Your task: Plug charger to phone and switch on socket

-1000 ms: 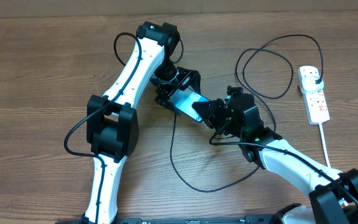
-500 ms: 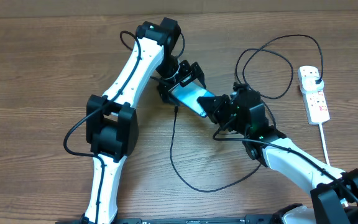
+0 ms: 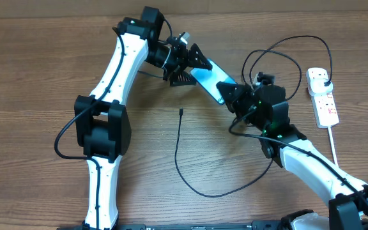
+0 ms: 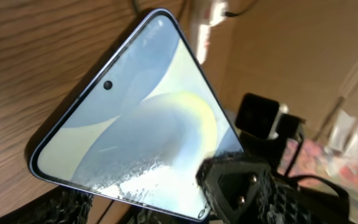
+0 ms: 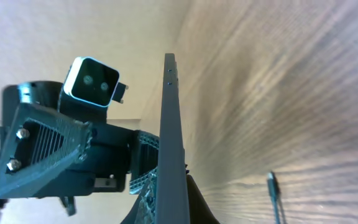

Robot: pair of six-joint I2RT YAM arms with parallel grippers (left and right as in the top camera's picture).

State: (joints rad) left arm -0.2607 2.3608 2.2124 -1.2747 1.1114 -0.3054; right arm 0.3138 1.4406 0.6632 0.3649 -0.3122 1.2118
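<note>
Lifted and swung toward the table's far side since a second ago, the phone (image 3: 208, 82) now hangs between both arms.

Left gripper (image 3: 195, 68) is wide open around the phone's upper end and right gripper (image 3: 226, 95) pinches its lower end, with the light-blue screen lit. The charger (image 3: 176, 160) trails loose across the table (image 3: 37, 76). Its connector tip (image 3: 180, 112) lies where it was, free on the wood and apart from the phone. Its plug (image 3: 325, 80) sits in the socket (image 3: 324, 102) by the right edge.
</note>
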